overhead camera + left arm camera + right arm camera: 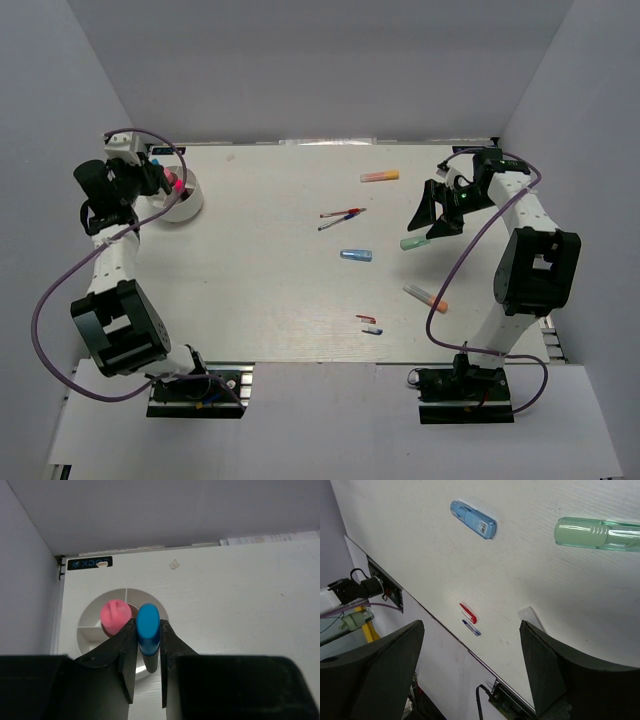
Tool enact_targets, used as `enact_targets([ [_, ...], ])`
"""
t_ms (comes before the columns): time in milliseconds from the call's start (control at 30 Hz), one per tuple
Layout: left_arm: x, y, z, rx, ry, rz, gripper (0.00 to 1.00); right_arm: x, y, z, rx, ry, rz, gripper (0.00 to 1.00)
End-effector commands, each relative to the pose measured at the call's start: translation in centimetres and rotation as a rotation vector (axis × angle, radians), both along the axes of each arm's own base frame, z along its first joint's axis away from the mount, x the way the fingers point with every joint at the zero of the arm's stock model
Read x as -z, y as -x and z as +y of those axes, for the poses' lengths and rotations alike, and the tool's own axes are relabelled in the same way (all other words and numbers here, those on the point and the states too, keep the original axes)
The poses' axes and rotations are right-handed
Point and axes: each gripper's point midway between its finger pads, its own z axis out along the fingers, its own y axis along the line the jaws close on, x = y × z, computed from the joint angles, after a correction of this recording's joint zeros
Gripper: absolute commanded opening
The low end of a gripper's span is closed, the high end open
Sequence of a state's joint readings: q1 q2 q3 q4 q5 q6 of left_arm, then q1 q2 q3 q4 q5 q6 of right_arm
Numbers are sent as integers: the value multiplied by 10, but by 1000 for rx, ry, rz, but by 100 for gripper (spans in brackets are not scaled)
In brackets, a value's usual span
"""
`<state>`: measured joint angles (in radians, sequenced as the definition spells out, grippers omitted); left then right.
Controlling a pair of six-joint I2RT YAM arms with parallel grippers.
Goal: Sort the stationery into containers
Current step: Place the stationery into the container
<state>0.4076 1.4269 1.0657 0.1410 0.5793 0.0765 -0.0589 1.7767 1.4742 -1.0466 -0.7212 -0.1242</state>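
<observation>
l. wrist: blue marker (148,625), bowl (92,615) dividers

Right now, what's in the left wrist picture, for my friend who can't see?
The left arm's jaws pinch a blue marker over the edge of a round white divided bowl, where a pink round-topped stick sits. White table lies beyond.

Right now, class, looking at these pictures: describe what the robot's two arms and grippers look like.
Both the left arm and the right arm have white links joined by bulky black joint housings. A purple cable loops along each arm. The left gripper and the right gripper each have two flat, matte black fingers that taper towards the tips. No markings on them are readable.
</observation>
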Motion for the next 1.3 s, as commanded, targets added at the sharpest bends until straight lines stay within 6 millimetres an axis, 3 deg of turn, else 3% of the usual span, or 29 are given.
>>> enact_targets([
  [0,-17,-7,9,-14,-70,-77,0,-4,3,5,-17,-43,2,83],
  [667,24,-43,23,5,-46,4,4,2,5,3,-23,-38,7,82],
  [967,36,-42,11,52,-40,0,8,2,10,6,-43,-59,4,81],
  [1033,40,-40,10,57,-37,3,12,1,10,6,-44,-63,1,82],
  [1167,44,-39,5,74,-56,0,31,5,10,3,-53,-32,-4,80],
  [1267,45,-37,4,81,-77,-7,33,13,12,-4,-76,14,-20,76],
])
